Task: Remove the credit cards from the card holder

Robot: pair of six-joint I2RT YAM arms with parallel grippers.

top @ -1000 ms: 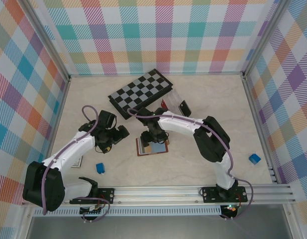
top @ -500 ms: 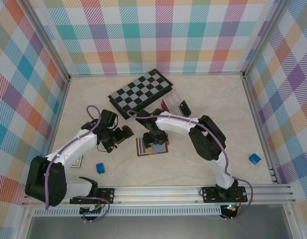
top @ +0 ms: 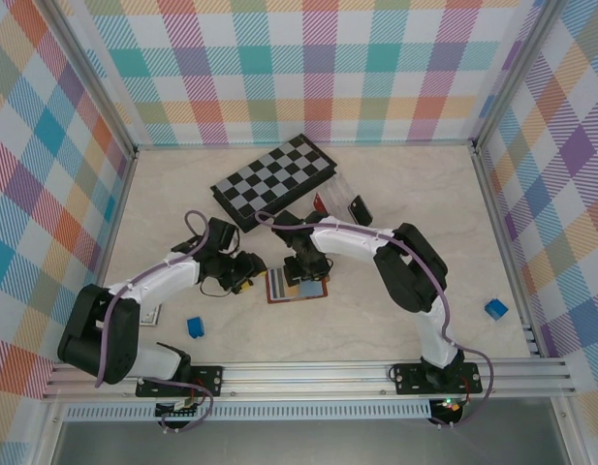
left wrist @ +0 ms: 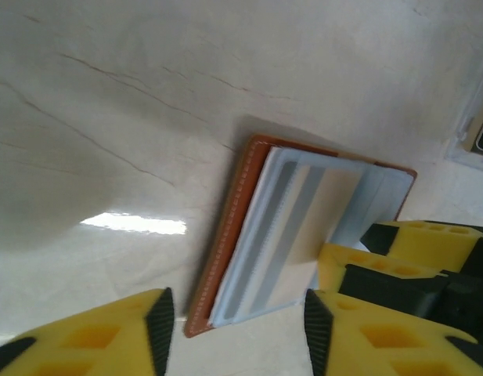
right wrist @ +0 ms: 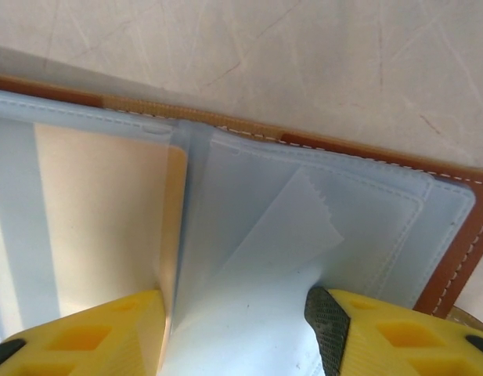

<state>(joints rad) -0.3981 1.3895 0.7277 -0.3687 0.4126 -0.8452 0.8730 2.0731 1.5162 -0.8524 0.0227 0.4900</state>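
- Card holder (top: 299,288) is lying open and flat on the desk (top: 395,329), just in front of the chessboard (top: 272,180), toward the arm bases. It is not touching the board.
- Brown leather edge with pale stitching is showing around a blue-grey lining.
- A tan card (right wrist: 100,219) is sitting in one pocket. Grey-striped card edges are stacked beside it in the left wrist view.
- Left fingers (top: 252,277) are sitting in front of the chessboard, at the holder's left end. They are standing apart and straddling the holder's near corner, with a thin gap showing on one side. Cannot tell whether they are pressing on the leather.
- Right fingers (top: 303,278) are coming down onto the holder from the chessboard side. They are standing apart, with a clear sleeve (right wrist: 304,235) lying loose across the gap between them, its edge curling up. No pinch on it is showing.
- The right arm's yellow tips are resting at the holder's middle in the left wrist view.
- A blue block (top: 195,327) is lying well in front of the chessboard, to the left.
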